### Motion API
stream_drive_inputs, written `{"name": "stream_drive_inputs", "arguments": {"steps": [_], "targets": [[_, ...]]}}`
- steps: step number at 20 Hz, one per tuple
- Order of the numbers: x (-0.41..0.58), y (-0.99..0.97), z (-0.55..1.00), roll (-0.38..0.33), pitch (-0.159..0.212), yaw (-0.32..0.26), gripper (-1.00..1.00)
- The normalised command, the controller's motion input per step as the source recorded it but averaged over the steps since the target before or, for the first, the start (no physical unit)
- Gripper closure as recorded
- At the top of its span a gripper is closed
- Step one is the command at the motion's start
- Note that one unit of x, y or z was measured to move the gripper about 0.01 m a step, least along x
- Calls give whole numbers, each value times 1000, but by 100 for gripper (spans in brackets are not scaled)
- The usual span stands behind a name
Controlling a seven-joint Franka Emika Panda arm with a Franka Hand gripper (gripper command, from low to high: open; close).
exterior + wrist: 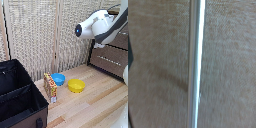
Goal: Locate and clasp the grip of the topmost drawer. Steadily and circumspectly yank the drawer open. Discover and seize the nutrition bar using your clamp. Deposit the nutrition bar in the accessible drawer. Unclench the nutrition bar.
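The white arm reaches to the dresser at the exterior view's right. Its clamp is up against the topmost drawer and mostly hidden behind the wrist. The drawer looks closed. The wrist view is filled by the grey-brown wood-grain drawer front, with the silver bar handle running top to bottom through the picture very close to the camera. A dark finger shows only at the picture's edge, so I cannot tell how the jaws stand. The orange-yellow nutrition bar stands upright on the wooden table, next to the blue bowl.
A blue bowl and a yellow bowl sit mid-table. A black fabric box stands at the exterior view's left. The matching lower drawer is below the arm. A woven screen forms the back.
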Motion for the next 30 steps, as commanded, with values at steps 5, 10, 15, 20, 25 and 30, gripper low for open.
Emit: {"name": "stream_drive_inputs", "arguments": {"steps": [5, 10, 15, 20, 25, 30], "targets": [[0, -306, 0, -26, 3, 9, 100], [7, 0, 0, 0, 0, 0, 100], [9, 0, 0, 1, 4, 0, 100], [25, 4, -131, 31, 0, -1, 100], [0, 399, -102, 34, 0, 2, 100], [77, 802, -25, 168, 0, 3, 100]]}}
